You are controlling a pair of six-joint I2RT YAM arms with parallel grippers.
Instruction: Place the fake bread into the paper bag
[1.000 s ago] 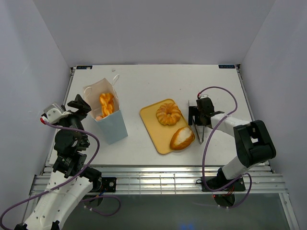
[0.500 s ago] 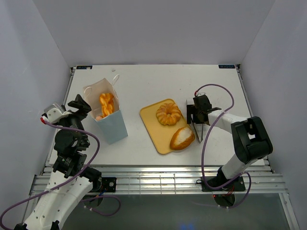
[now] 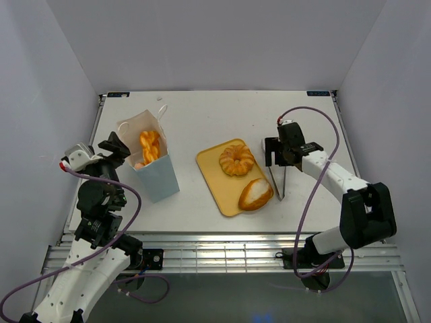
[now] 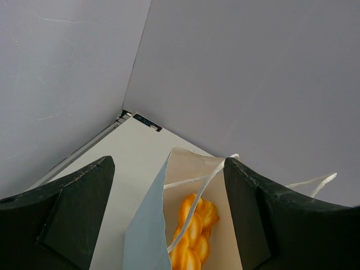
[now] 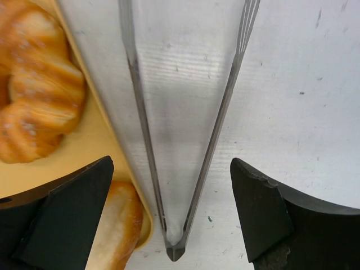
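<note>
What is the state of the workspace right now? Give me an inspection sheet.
Surface: white table, a few faint marks.
Job's things: paper bag upright at left, braided twist inside; ring doughnut on the yellow tray, oval roll at its near-right corner.
Clutter: metal tongs lying right of the tray.
Grippers: left gripper open, fingers in the air just left of the bag; right gripper open over the tongs.
Cables: purple cables loop off both arms, snagging nothing seen.
Surroundings: plain walls on three sides.
</note>
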